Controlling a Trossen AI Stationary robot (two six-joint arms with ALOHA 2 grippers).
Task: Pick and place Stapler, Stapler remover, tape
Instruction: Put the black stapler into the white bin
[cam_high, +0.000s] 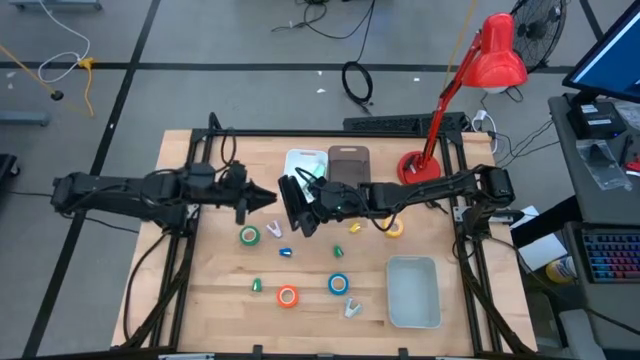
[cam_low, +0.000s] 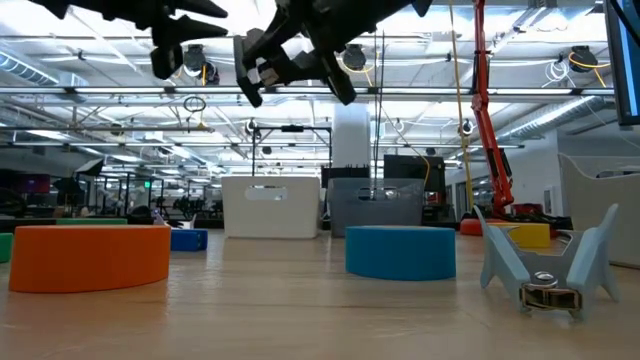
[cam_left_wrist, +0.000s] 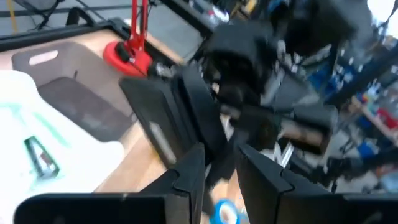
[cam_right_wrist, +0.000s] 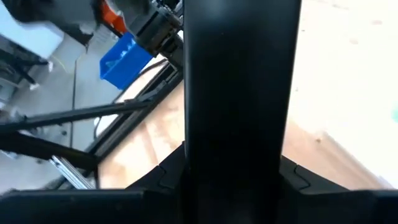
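Right gripper (cam_high: 297, 205): jaws clamped on the black stapler (cam_high: 293, 203), held above the table (cam_high: 200, 290) centre.
Left gripper (cam_high: 268, 200): alongside the stapler; jaws' state unclear.
Tape: green (cam_high: 249, 236), orange (cam_high: 288, 296), blue (cam_high: 339, 284), yellow (cam_high: 394, 228) rolls lie scattered.
Stapler remover (cam_high: 351, 307): near the empty tray (cam_high: 413, 292).
Progress: a mint-green stapler already in the white tray.

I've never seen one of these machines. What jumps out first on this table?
Two dark arms meet over the middle of the wooden table; the right gripper holds a black stapler up in the air, with the left gripper just beside it. A bright red desk lamp leans over the far right corner. Small coloured tape rolls dot the near half: green, orange, blue and yellow.
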